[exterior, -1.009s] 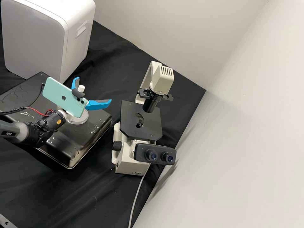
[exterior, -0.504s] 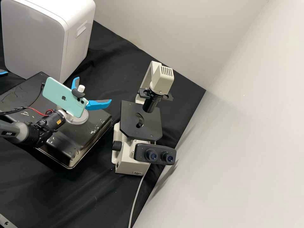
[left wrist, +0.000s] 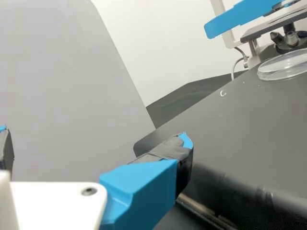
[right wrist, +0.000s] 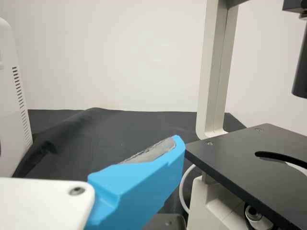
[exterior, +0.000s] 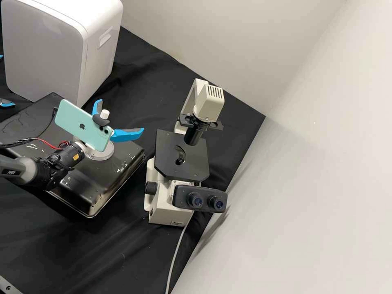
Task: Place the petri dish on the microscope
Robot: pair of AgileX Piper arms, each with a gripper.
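A clear petri dish [exterior: 103, 154] lies on a black case [exterior: 81, 192], partly hidden under my right gripper's mint phone mount. My right gripper [exterior: 120, 117] hangs just above the dish, open, its blue fingers spread wide with nothing between them. The microscope [exterior: 167, 204] stands to the right, its black stage [exterior: 185, 161] bare. In the right wrist view one blue finger [right wrist: 144, 177] points at the stage [right wrist: 249, 158]. My left gripper [left wrist: 93, 136] is open at the case's far left edge; from there the dish [left wrist: 283, 64] lies farther along the case top. Its fingertip [exterior: 5, 103] shows in the high view.
A white appliance [exterior: 53, 45] stands at the back left behind the case. A pale cable [exterior: 175, 253] runs from the microscope toward the front. A light wall [exterior: 306, 183] bounds the bench close to the microscope's right side.
A blue fingertip of my left gripper has come into the high view at the left edge and slid a little toward the case. The right arm and dish have not moved.
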